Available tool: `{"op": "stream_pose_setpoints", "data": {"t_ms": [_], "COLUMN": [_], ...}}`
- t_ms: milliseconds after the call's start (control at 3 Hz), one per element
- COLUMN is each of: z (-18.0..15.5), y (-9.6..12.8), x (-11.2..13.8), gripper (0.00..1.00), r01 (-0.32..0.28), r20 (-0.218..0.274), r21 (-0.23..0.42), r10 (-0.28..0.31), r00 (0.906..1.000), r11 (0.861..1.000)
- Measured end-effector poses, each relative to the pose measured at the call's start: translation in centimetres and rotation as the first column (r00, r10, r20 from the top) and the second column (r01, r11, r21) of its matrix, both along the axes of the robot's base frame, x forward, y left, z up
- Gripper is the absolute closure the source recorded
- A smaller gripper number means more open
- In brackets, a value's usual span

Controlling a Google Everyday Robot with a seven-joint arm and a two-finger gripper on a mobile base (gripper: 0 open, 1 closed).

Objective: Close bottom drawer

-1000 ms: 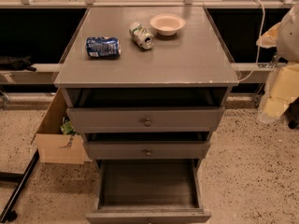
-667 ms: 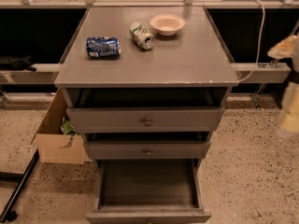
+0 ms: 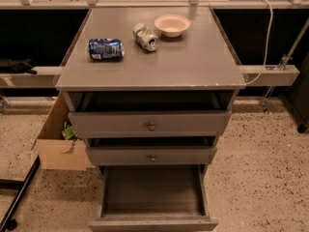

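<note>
**Item: grey three-drawer cabinet, task of closing the lowest drawer.**

- Progress: nothing of the closing was done, judging by the layout. The bottom drawer (image 3: 152, 197) stood pulled far out at the foot of the cabinet, directly under the middle drawer (image 3: 150, 154). Its whole travel back in was left.
- Hand: absent from the view, so its opening could not be told, and no place could be reckoned from it. It touched nothing visible.
- Bottom drawer: long, shallow, open-topped box of grey-painted wood, matt, with a bare floor. The front was plain and lay cut by the lower edge of the view. It was the narrowest of the three.
- Middle drawer: same grey wood with a small round metal knob, standing slightly out.
- Top drawer (image 3: 149, 123): the widest, with a round metal knob, also partly out.
- Tabletop (image 3: 193, 57): flat, smooth grey slab with worn edges.
- On the tabletop: a blue drink can (image 3: 105, 49) lying on its side, a green-and-white can (image 3: 146, 36) likewise, and a pale round bowl (image 3: 172, 25).
- Beside the cabinet: a brown cardboard box (image 3: 58, 149), flaps open, on a speckled stone-like floor (image 3: 260, 178).
</note>
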State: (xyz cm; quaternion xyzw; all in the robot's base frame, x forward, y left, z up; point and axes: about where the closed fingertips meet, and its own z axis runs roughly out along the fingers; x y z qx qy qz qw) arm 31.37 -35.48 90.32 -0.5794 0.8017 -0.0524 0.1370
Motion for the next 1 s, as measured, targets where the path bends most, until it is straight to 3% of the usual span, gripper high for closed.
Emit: {"op": "stream_pose_setpoints", "data": {"t_ms": [333,667,1000], "z": [-1.4,-2.4,-1.5], "y": [-2.3,-3.5,-5.3], "x": [-5.0,-10.4,-15.7], "gripper": [0.0,0.0,0.0], "r01": [0.049,0.087,0.138], "r20": [0.006,-0.025,-0.031], "r21": [0.025,0.053,0.051], "r10": [-0.049,-0.086,-0.137], "r00": [0.9988,0.996,0.9902], "r11": [0.998,0.995,0.989]}}
